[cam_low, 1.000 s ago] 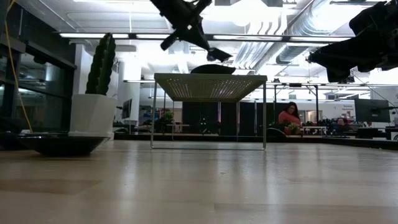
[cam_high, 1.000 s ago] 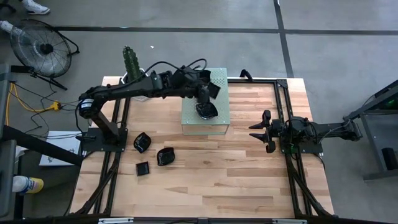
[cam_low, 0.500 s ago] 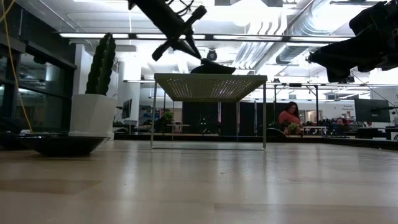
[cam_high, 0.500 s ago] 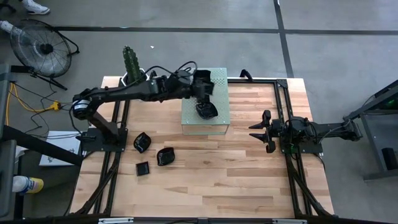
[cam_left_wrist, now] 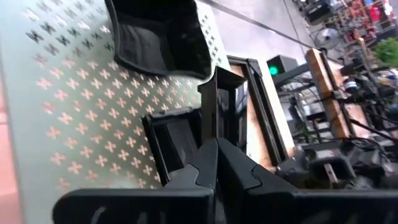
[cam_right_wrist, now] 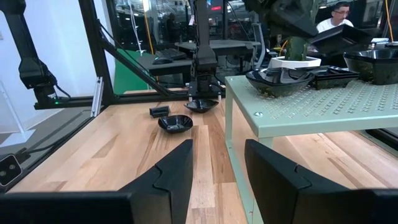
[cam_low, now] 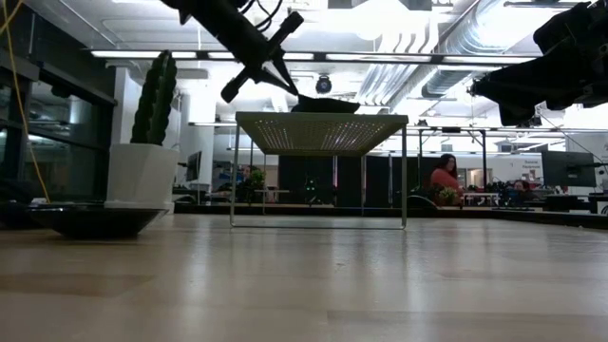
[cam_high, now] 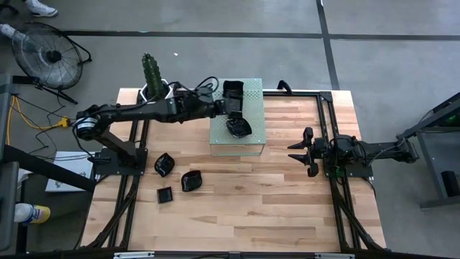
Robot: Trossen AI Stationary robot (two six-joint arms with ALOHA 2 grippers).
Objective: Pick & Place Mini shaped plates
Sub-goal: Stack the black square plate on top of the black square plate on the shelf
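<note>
Nearest the front edge, the wooden table [cam_high: 287, 208] lies bare across its whole width, and its right half stays open up to the right gripper [cam_high: 300, 151]. That gripper hovers low over the right side with its fingers spread and nothing between them.

Three small black plates sit on the wood on the left, well apart from the front edge. A square plate [cam_high: 164, 194] is nearest. A rounder plate [cam_high: 191, 180] lies just beyond it to the right, and a third plate [cam_high: 164, 164] is close to the left arm's black rail. None of the three touch each other.

Farther back, the one pale green perforated block [cam_high: 248, 144] stands on legs at mid-table, reaching almost to the far edge. From above, two plates are clear on it. A wavy-edged plate [cam_high: 238, 127] sits near its front edge, and a square plate [cam_high: 232, 90] sits at its far edge. The right wrist view suggests a third, but I cannot tell for certain. The right part of the block's top is free.

The left gripper [cam_left_wrist: 216, 146] hangs above the block between those two plates. Its fingers are pressed together and pinch a small black plate.

One white cactus pot [cam_high: 151, 90] stands at the far left corner.
</note>
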